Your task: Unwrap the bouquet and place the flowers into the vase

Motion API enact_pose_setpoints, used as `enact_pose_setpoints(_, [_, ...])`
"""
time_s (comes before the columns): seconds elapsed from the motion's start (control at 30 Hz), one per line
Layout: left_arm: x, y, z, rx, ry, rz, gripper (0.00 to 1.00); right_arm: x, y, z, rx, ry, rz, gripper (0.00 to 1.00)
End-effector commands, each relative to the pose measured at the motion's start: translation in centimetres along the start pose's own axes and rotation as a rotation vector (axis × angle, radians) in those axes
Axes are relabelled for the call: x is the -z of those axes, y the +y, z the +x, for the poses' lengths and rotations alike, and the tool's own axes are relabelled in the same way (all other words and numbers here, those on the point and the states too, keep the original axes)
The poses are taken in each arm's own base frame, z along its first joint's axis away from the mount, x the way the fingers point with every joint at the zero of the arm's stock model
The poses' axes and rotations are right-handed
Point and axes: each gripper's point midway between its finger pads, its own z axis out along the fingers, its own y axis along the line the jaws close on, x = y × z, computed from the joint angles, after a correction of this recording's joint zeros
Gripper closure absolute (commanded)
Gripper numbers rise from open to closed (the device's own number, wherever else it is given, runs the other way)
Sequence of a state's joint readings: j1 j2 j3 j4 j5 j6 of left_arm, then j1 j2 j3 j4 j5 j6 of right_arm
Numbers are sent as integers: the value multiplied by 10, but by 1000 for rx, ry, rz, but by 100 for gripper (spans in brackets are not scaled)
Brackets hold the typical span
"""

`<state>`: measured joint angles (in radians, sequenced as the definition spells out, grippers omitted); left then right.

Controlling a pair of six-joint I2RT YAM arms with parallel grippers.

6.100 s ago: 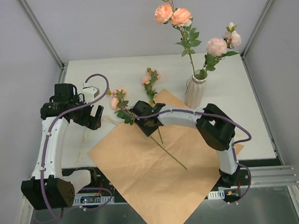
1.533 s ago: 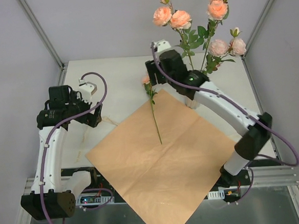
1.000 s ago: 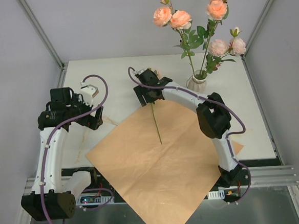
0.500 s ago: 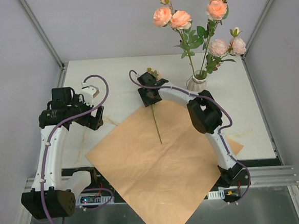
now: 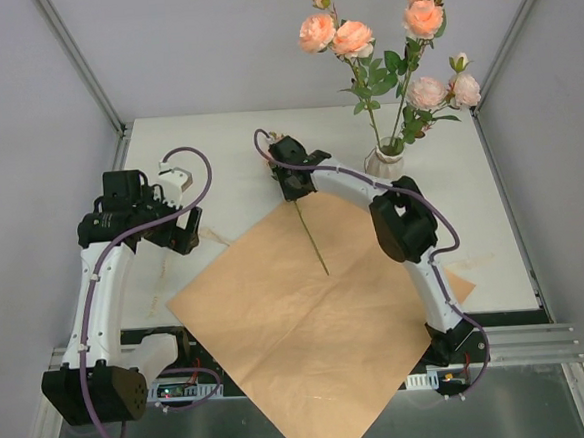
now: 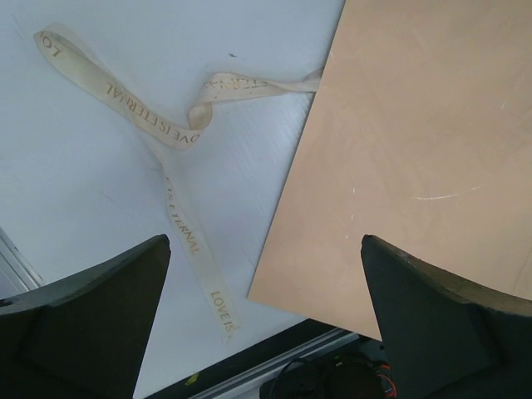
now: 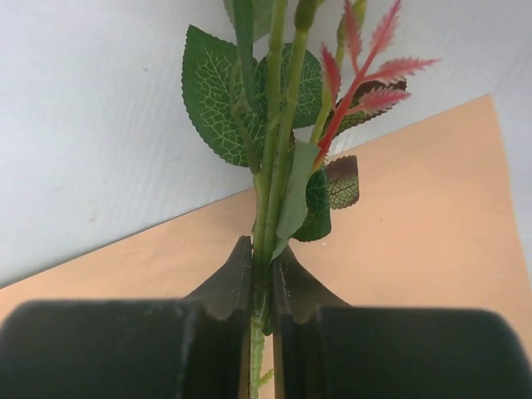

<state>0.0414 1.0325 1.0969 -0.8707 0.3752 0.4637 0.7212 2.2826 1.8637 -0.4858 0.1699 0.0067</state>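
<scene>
right claw (image 7: 260,253) clamped on thin green stem (image 7: 268,166) | left claw (image 6: 263,245) apart | flat tan paper (image 6: 416,150)

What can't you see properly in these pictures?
- Bloom of the loose flower: in the top view the right arm covers it. The right wrist view cuts it off at the top edge.
- Base of the vase: top view, the right arm is in front.
- Lower stem: right wrist view, hidden between the right fingers.
- Near corner of the paper sheet: top view, cut off by the bottom edge.

The paper sheet (image 5: 310,338) lies on the worktop (image 5: 217,144), the ribbon (image 6: 179,133) just left. Behind it stands the vase (image 5: 383,161), flowers (image 5: 351,36) in it; one stem (image 5: 312,240) crosses the sheet's far corner.
</scene>
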Motion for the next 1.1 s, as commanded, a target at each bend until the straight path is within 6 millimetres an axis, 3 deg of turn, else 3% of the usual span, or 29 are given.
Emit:
enact_pose_setpoints(0.0, [-4, 14, 5, 40, 40, -60, 1, 108, 13, -98, -53, -317, -117, 99])
enact_pose_setpoints(0.03, [-3, 13, 5, 45, 38, -54, 1, 122, 14, -106, -26, -350, -135, 99])
enact_pose_setpoints(0.07, [-3, 12, 3, 44, 26, -53, 1, 154, 15, -121, -14, -420, -165, 99])
enact_pose_setpoints(0.13, [-1, 11, -1, 54, 7, -48, 1, 188, 25, -134, 19, -500, -235, 99])
enact_pose_setpoints(0.17, [0, 10, -3, 55, 1, -47, 1, 224, 26, -144, 54, -572, -267, 99])
enact_pose_setpoints(0.2, [0, 9, -3, 59, -2, -44, 1, 245, 32, -150, 84, -627, -306, 99])
enact_pose_setpoints(0.23, [1, 9, -4, 61, -4, -47, 1, 257, 38, -146, 121, -647, -341, 99])
enact_pose_setpoints(0.27, [1, 9, -3, 60, -4, -47, 1, 301, 37, -157, 171, -764, -357, 99])
enact_pose_setpoints(0.33, [1, 12, -3, 65, 4, -63, 1, 340, 39, -157, 226, -862, -379, 99])
enact_pose_setpoints(0.37, [3, 13, -5, 65, -1, -68, 1, 377, 33, -157, 237, -953, -387, 99])
enact_pose_setpoints(0.43, [6, 12, -6, 65, -10, -70, 1, 409, 20, -156, 276, -1054, -348, 99])
enact_pose_setpoints(0.53, [6, 8, -6, 73, -22, -58, 1, 484, -19, -149, 268, -1289, -234, 99])
enact_pose_setpoints(0.6, [5, 6, -4, 76, -22, -48, 1, 498, -40, -147, 249, -1339, -142, 99])
enact_pose_setpoints(0.67, [6, 2, -4, 69, -34, -29, 1, 526, -64, -144, 235, -1431, -38, 99])
enact_pose_setpoints(0.7, [6, 1, -4, 63, -39, -25, 1, 520, -72, -140, 225, -1432, -2, 99])
enact_pose_setpoints(0.77, [8, -1, -6, 56, -52, -19, 1, 537, -93, -139, 193, -1490, 61, 99])
enact_pose_setpoints(0.87, [13, -5, -8, 22, -63, -5, 1, 538, -116, -142, 137, -1510, 115, 99])
enact_pose_setpoints(0.93, [15, -15, -11, 6, -79, 47, 1, 532, -121, -145, 132, -1509, 126, 99])
enact_pose_setpoints(1.07, [17, -16, -14, 16, -72, 60, 1, 522, -136, -153, 122, -1511, 171, 99])
